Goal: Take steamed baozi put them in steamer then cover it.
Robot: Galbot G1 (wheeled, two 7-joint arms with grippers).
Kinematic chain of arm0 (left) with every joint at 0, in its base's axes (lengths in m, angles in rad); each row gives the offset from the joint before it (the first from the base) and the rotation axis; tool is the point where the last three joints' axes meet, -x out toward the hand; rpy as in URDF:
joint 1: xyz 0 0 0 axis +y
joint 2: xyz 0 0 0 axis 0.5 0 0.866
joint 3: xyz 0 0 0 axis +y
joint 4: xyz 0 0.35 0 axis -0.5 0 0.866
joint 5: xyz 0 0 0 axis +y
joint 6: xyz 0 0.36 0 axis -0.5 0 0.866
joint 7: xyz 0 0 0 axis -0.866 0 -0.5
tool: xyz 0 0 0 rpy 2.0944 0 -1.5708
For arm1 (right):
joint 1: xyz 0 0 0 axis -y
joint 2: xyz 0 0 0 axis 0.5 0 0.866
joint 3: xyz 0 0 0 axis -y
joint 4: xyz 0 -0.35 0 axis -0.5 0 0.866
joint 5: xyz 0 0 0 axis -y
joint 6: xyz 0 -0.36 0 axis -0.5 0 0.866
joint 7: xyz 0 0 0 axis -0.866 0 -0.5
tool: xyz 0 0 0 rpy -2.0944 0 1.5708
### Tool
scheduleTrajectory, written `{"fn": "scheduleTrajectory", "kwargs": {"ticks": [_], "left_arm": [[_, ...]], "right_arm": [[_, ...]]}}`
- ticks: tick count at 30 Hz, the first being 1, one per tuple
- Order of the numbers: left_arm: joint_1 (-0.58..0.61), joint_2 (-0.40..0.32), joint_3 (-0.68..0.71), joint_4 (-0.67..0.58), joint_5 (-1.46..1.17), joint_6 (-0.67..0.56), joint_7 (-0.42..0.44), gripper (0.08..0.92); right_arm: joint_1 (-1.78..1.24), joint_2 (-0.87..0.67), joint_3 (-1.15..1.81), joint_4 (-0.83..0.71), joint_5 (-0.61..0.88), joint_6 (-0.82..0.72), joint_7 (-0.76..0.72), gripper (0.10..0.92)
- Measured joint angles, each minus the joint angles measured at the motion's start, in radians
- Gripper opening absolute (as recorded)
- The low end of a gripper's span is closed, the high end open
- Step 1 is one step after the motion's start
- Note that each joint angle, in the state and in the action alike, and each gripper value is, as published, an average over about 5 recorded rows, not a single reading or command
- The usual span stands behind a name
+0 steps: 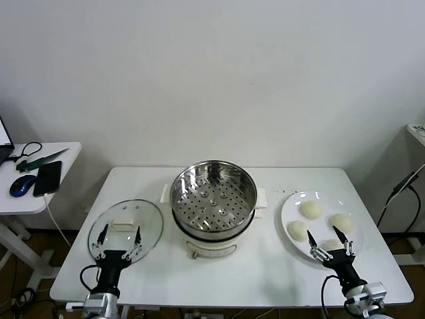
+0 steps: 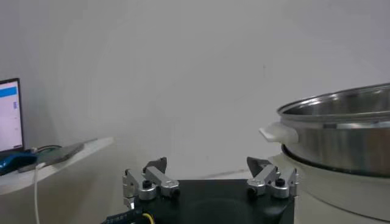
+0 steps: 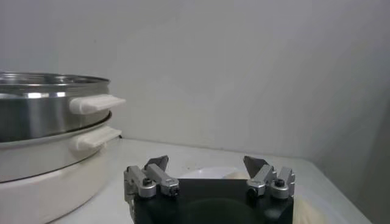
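Head view: both grippers low, jaws spread.

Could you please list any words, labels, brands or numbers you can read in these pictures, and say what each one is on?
No text is legible in any view.
Steamer: no readable brand; a small mark on its front base is too small to read.
Laptop screen: blue and white areas, content too blurred to read.
Lid, plate: no markings visible.

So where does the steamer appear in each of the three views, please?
Head view: the steamer stands at the middle of the table, between the glass cover and the white plate.
Left wrist view: its steel wall and white handle fill the picture's right edge, beyond the open left gripper.
Right wrist view: it fills the picture's left edge, beyond the open right gripper.
Shared landmark: the steamer's white side handles.
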Motion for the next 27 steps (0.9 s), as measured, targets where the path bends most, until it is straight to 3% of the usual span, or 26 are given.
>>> {"fn": "scheduleTrajectory", "kwargs": {"ticks": [6,16,27], "left_arm": [[0.007,0.005,-0.001,-0.002,-0.001,-0.004,0.001,0.823],[0.006,0.016,0.004,0.001,-0.006,-0.007,0.000,0.823],[-0.004,0.019,0.003,0.020,-0.007,0.002,0.000,0.823]], "right_arm": [[0.063,-0.113,-0.010,-0.042,-0.047,-0.046,-0.096,0.823],[0.272,-0.413,-0.105,-0.192,-0.195,-0.099,-0.414,0.823],[0.808,-0.602,-0.558,-0.428,-0.389,-0.068,-0.714,0.823]]}}
